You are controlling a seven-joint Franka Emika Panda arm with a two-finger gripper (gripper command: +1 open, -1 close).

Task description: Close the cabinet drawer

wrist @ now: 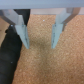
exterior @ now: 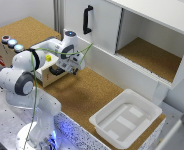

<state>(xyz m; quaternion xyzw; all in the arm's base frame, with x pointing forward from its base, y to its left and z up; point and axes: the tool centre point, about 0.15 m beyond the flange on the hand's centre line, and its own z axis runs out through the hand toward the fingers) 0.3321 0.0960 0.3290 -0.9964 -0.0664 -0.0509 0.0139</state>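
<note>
light-brown cabinet drawer, dark handle, white tub

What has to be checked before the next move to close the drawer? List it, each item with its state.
1. Cabinet drawer stands out of the brown box, not closed: not ok.
2. Tool open, nothing between its fingers: ok.
3. Tool close to the drawer front: ok.
4. Tool touching the drawer front: cannot tell.
5. White tub well away from the drawer: ok.
6. Green cable free of the arm: cannot tell.
</note>
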